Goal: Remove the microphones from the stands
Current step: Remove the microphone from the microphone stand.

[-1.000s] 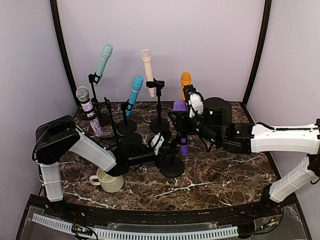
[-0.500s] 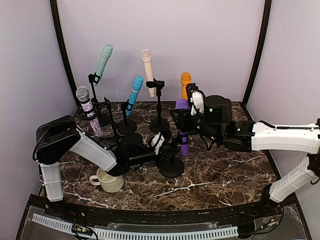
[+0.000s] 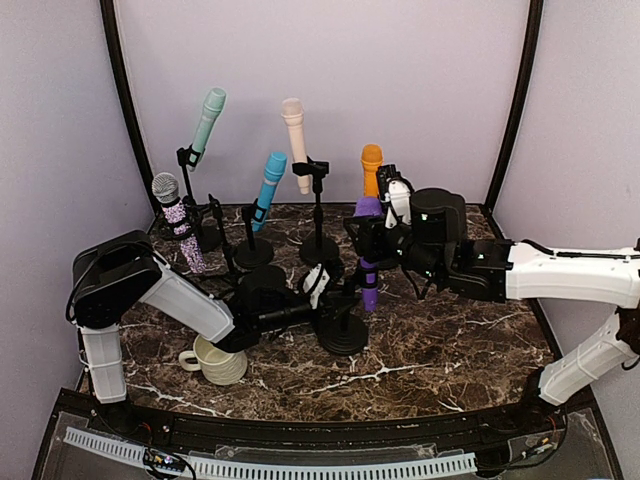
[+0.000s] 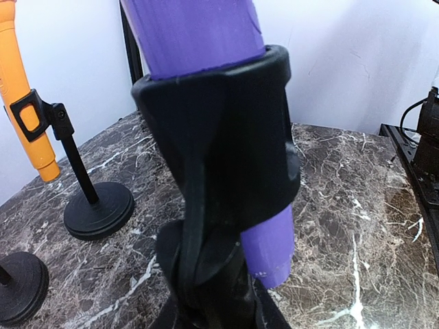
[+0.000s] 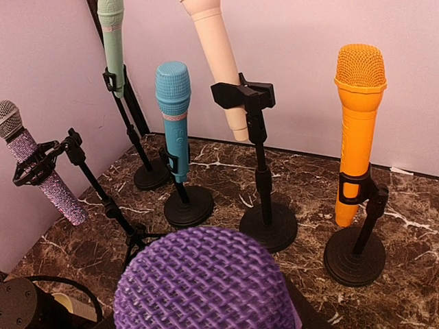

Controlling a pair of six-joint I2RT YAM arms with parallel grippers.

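I see my right gripper (image 3: 373, 238) clamped around the purple mic (image 3: 369, 288), and the stand (image 3: 345, 338) pinched between my left gripper (image 3: 333, 294) fingers.

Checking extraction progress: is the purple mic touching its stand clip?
Touching. In the left wrist view, the purple microphone sits inside the stand's black clip, which wraps tightly around its body with no gap showing.

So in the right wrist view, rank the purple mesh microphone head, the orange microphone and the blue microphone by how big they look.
1. purple mesh microphone head, looming nearest the camera
2. orange microphone
3. blue microphone
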